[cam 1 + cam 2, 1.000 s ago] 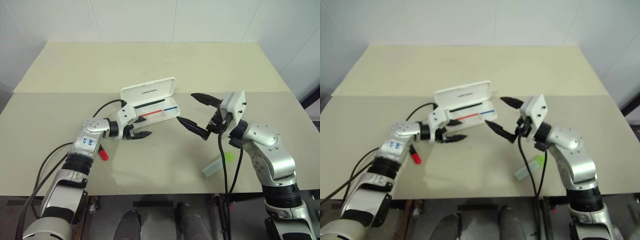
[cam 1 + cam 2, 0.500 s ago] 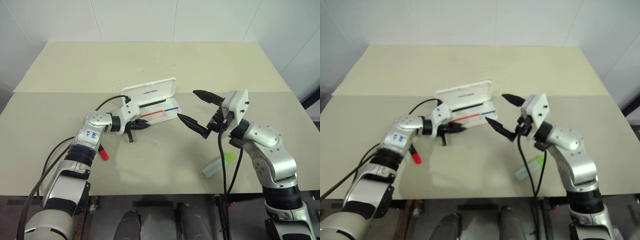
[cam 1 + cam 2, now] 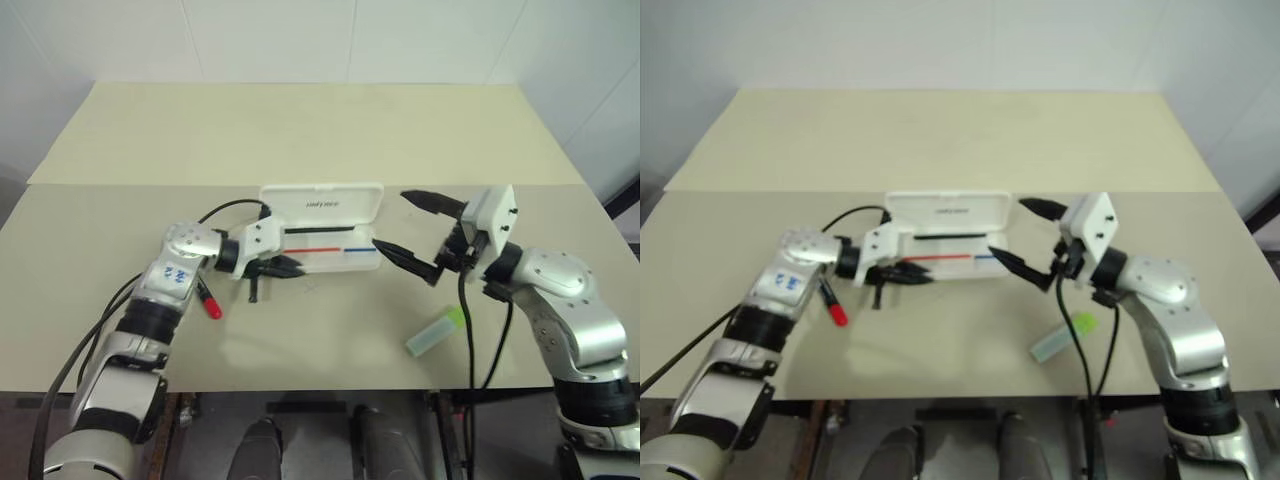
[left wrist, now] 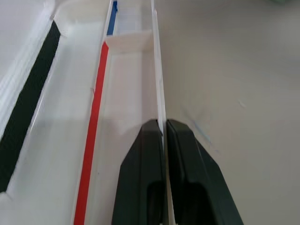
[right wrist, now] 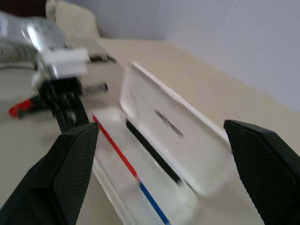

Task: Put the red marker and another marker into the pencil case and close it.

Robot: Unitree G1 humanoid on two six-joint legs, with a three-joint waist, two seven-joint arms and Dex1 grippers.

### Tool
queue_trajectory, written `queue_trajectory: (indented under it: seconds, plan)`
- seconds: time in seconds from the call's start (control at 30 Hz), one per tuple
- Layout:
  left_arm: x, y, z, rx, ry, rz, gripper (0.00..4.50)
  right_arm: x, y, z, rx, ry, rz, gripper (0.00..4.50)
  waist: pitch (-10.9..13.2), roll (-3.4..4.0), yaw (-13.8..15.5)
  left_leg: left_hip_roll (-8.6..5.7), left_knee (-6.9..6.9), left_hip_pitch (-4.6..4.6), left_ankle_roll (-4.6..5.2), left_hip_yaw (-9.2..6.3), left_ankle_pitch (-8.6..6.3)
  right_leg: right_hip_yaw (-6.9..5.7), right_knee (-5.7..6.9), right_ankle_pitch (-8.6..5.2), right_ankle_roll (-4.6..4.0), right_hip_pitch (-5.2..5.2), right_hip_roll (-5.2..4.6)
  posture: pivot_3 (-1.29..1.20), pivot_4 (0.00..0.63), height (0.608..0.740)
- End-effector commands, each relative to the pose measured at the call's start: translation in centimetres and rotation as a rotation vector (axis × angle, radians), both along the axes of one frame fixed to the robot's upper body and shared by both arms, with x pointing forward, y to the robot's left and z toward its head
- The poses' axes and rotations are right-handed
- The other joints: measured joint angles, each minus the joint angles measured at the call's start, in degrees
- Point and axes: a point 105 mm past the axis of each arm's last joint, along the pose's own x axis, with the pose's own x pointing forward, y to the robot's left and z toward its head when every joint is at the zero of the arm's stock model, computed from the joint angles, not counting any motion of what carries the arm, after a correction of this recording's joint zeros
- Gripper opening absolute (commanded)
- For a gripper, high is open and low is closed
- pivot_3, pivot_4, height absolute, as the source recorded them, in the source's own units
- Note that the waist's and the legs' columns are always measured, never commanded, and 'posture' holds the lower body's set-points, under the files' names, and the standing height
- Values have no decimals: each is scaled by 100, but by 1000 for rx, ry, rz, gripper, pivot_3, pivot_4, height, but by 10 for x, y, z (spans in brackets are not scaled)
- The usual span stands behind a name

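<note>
The white pencil case lies open at mid-table, lid upright, with red and blue stripes in its tray. My left gripper is shut on the tray's front wall, and its fingers pinch that thin rim. The red marker lies on the table beside my left forearm, its black barrel partly hidden by the arm. Another marker, pale with a lime-green cap, lies near the front edge under my right arm. My right gripper is open at the case's right end, with nothing between its fingers.
The beige table has a seam running across it behind the case. Black cables hang from both wrists, the right one passing close to the green-capped marker. A white wall stands behind the table.
My left gripper has shut on the case's front wall and drawn back. The case has swung from slanted to square with the table edge. My right gripper has shifted right and stayed open.
</note>
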Motion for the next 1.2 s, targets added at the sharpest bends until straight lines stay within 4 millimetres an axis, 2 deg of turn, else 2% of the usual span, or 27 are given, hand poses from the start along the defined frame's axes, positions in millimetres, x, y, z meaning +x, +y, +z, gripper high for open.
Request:
queue_trajectory:
  seconds: [0.03,0.27,0.7,0.8,0.93,1.1,1.2]
  plan:
    - [-14,2,6,4,-7,-44,11,-14,-4,15,0,-47,20,4500,0,0,-1,0,1,1,1,0,0,0,3,0,0,-1,0,0,150,740]
    - [-24,11,-2,-6,23,10,11,-27,-17,1,-34,22,-4,4500,0,0,27,0,14,3,1,0,0,1,2,-2,-3,7,0,0,150,740]
    - [-37,8,-13,-14,62,1,11,-26,-11,3,-31,20,14,4500,0,0,21,0,11,6,1,0,0,1,3,-15,-27,6,0,0,150,740]
    - [-38,6,-12,-17,60,-14,761,-25,-9,3,-25,20,21,4500,0,0,20,0,12,6,1,0,0,1,2,-15,-27,6,0,0,150,740]
    - [-36,5,-8,-20,23,-14,2052,-23,-6,2,-21,20,30,4500,0,0,26,0,14,5,1,0,0,1,3,-16,-29,7,0,0,150,740]
    - [-41,5,4,-48,9,-7,2052,-20,-2,2,-10,22,49,4500,0,0,16,0,15,5,1,0,0,1,3,-15,-28,7,0,0,150,740]
    - [-52,5,19,-111,-2,-10,2052,-18,1,1,-2,25,64,4500,0,0,0,1,11,5,1,0,0,1,4,-15,-27,5,0,0,150,740]
